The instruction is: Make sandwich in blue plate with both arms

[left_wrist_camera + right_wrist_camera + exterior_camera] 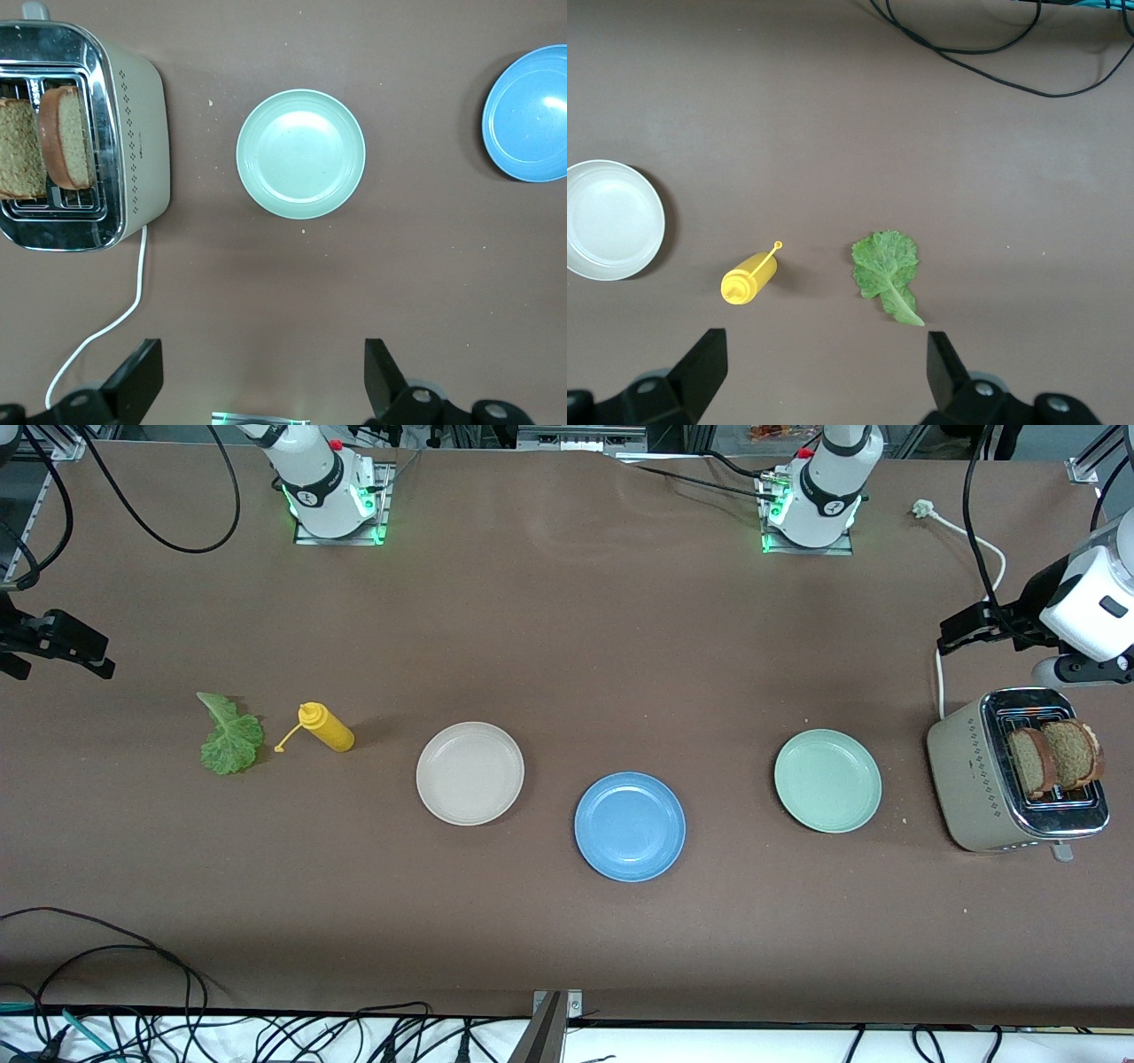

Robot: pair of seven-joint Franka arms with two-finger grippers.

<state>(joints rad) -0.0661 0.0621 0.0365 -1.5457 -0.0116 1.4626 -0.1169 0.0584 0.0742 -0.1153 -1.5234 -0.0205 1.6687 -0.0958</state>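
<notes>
The round, glossy sky-blue plate [629, 826] lies bare on the brown tabletop [567, 629], between a cream-white plate [469, 772] and a pale mint-green plate [827, 780] and nearer to the front camera than both. Two slices of brown wholegrain bread [1056, 755] stand upright in the slots of a beige toaster with a chrome top [974, 779] at the left arm's end. A crinkled green lettuce leaf [230, 735] lies flat toward the right arm's end, just beside a yellow squeeze bottle [326, 726] resting on its side. The left gripper [264, 376] hangs with fingers spread wide over bare tabletop near the toaster and mint-green plate. The right gripper [827, 365] hangs likewise spread, empty, over the tabletop near the leaf and bottle.
</notes>
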